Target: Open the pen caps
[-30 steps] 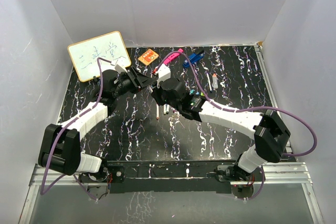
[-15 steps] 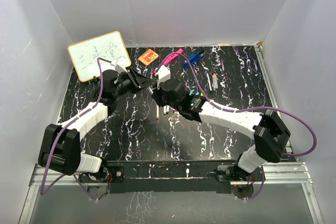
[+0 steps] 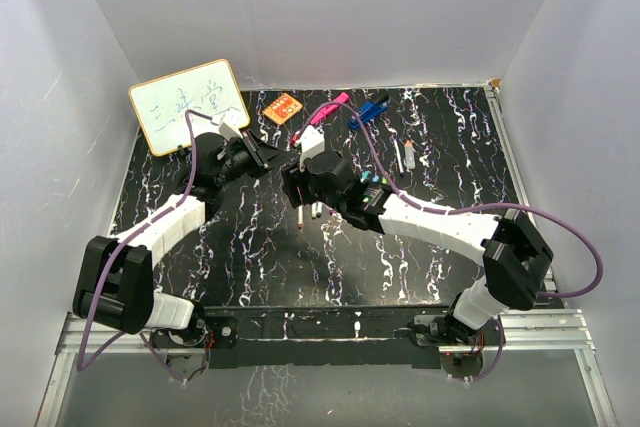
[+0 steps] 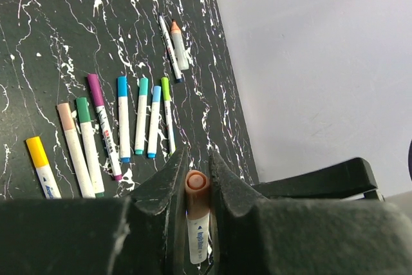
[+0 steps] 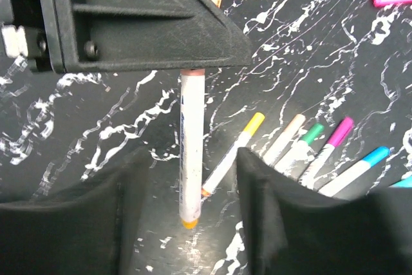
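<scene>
Left wrist view is showing the left claw [image 4: 196, 167] pinching tight on the peach cap [image 4: 197, 186] of a white pen. Its two fingers are pressing the cap from either side with no gap showing, so the cap is being anchored while the rest of the pen is sticking out free. Right wrist view is showing the barrel [image 5: 191, 140] hanging from under the left claw toward six o'clock, its orange tail end sitting between the fingers of the right claw [image 5: 188, 220]. The right claw is standing wide open, straddling the barrel without touching it and gripping nothing. It is probably lining up so that closing catches the barrel and a pull away from the left claw slides the pen out of its cap. Both claws appear to be working above the worktop [image 4: 38, 43], keeping that pull clear of the other pens. Those capped pens [image 4: 123, 120] are lying side by side at about ten o'clock from the left claw, with yellow, tan, green, purple, blue, teal and lime caps all seated, so most of the task is looking undone.
</scene>
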You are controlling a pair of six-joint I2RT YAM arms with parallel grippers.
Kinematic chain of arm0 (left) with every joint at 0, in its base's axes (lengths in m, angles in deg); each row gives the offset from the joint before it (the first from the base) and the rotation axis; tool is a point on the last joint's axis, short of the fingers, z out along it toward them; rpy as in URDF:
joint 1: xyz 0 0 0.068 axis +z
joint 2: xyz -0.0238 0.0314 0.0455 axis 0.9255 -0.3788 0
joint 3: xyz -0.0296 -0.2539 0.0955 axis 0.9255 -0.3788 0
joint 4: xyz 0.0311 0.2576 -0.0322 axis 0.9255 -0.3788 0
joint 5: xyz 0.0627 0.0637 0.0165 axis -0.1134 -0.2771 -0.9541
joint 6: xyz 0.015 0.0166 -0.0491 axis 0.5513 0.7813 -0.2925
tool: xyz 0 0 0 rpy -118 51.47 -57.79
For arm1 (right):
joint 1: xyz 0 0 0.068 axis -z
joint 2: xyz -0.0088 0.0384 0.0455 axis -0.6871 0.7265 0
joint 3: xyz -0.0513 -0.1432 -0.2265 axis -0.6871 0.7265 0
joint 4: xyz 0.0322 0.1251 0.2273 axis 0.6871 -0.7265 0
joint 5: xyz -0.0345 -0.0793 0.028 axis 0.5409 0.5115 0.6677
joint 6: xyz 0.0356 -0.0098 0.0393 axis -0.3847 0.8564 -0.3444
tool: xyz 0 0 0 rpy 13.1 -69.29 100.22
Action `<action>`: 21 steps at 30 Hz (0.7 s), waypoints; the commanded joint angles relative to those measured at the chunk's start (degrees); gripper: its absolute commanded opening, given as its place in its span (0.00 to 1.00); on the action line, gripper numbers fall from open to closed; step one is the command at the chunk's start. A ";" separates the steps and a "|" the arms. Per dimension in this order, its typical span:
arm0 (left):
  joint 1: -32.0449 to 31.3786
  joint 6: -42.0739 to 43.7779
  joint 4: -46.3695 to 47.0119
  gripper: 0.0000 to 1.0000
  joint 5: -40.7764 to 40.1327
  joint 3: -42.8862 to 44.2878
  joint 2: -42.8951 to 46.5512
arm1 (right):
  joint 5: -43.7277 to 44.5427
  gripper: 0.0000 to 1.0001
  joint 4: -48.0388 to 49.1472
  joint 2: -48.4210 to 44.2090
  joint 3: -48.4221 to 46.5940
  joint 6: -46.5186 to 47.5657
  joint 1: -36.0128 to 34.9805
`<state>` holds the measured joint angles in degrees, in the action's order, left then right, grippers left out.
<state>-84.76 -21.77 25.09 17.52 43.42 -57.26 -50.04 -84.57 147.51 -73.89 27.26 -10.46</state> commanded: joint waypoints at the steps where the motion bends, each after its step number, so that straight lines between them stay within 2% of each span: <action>1: -0.40 0.13 2.13 0.00 1.09 1.50 0.49 | 0.95 0.63 0.77 -1.43 -0.63 0.31 0.25; 2: -0.43 0.15 2.10 0.00 1.13 1.64 0.43 | 1.02 0.67 0.72 -1.25 -0.80 0.36 0.28; 4: -0.68 0.13 2.10 0.00 1.34 1.74 0.32 | 1.17 0.70 0.32 -0.69 -1.52 0.30 0.38; 10: -1.89 0.56 2.06 0.00 1.40 2.17 0.32 | 1.31 0.67 -0.12 1.06 -3.21 0.38 0.53; 21: -4.49 3.11 -0.58 0.00 -0.43 2.71 -0.79 | 1.31 0.38 0.23 2.58 -5.04 0.42 1.12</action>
<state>-88.56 -20.29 24.56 17.41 43.68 -57.26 -49.73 -86.41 150.33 -75.79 27.67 -9.76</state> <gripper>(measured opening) 0.127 0.428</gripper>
